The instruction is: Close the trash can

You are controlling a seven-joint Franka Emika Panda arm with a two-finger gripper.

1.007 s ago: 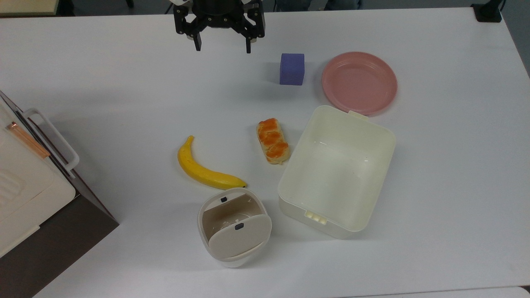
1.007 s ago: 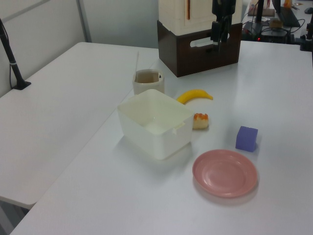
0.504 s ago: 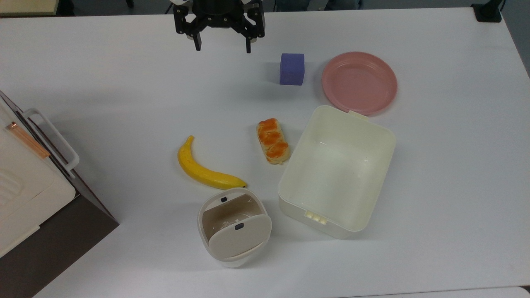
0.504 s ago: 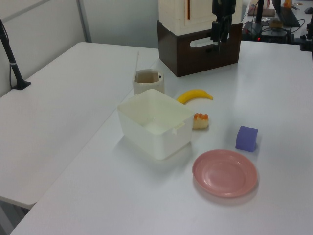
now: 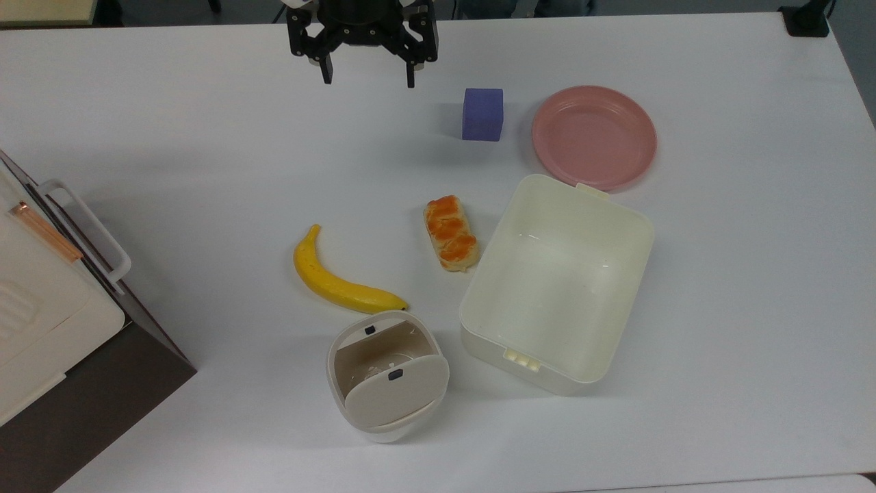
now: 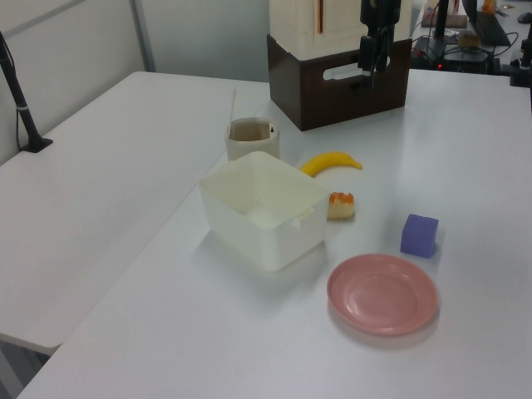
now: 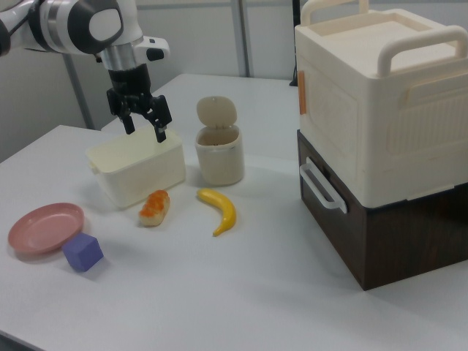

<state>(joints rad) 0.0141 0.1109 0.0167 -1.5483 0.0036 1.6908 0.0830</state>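
The trash can [image 5: 356, 356] is a small off-white bin near the front edge in the top view, just below the banana. Its round lid [image 5: 397, 394] with a small dark tab is swung up and stands open, showing the beige inside. In the right view the trash can [image 7: 219, 155] stands upright with the lid [image 7: 216, 112] raised behind it. In the left view the trash can [image 6: 252, 139] sits behind the tub. My gripper [image 5: 369, 79] hangs open and empty above the table's far side, well away from the can. It also shows in the right view [image 7: 146, 130] and the left view [image 6: 371, 65].
A yellow banana [image 5: 335, 282] and a glazed bread roll [image 5: 450, 233] lie mid-table. A cream lidless tub [image 5: 540, 373] stands at the can's right in the top view. A pink plate [image 5: 594, 135] and a purple cube [image 5: 482, 114] sit farther back. A large white-and-brown box [image 5: 41, 301] fills the top view's left.
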